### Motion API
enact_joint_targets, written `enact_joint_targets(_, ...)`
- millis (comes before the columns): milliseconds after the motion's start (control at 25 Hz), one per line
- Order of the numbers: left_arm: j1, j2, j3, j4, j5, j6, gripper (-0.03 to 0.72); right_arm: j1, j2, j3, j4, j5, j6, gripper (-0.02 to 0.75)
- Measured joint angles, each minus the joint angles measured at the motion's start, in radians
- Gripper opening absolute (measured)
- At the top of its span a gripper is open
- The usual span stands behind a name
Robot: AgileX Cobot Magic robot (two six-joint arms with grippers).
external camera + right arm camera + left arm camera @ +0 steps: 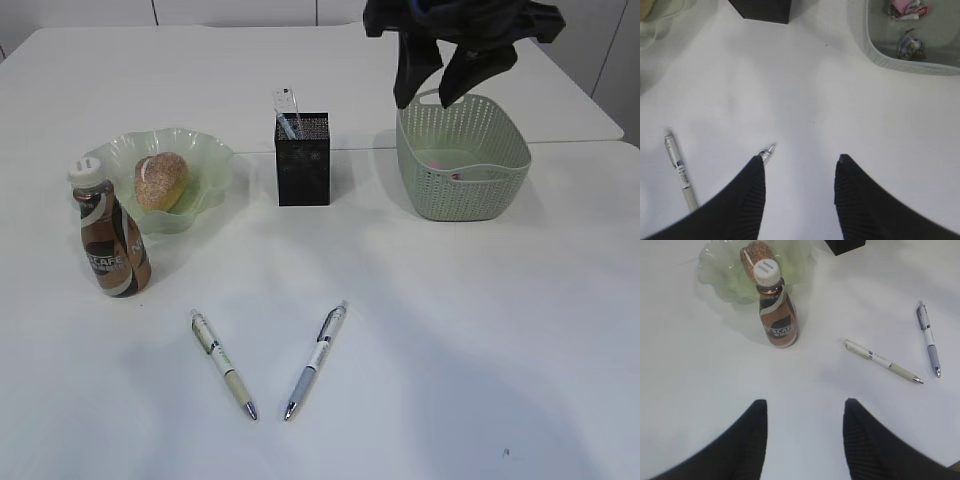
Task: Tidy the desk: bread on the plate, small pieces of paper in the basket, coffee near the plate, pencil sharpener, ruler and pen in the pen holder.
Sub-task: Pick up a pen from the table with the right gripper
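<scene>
White table (480, 330); basket (462, 160) scraps barely legible.

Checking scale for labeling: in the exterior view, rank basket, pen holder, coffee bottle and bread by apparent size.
1. Basket
2. Pen holder and coffee bottle: look alike, and the bottle is nearer, so unranked
3. Bread

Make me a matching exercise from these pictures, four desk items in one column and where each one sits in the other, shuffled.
1 bread
2 coffee bottle
3 two pens
4 paper scraps

A inside the basket
B lying loose on the table
C on the green plate
D standing upright beside the plate

Pairs: 1-C, 2-D, 3-B, 4-A
</scene>
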Motion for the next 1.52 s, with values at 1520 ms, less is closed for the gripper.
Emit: enact_joint_targets(1520, 0.000, 0.000, 0.000, 0.000, 0.228, -0.124, 0.347, 0.135, 0.011, 0.410, 0.214, -0.179, 0.411, 0.399)
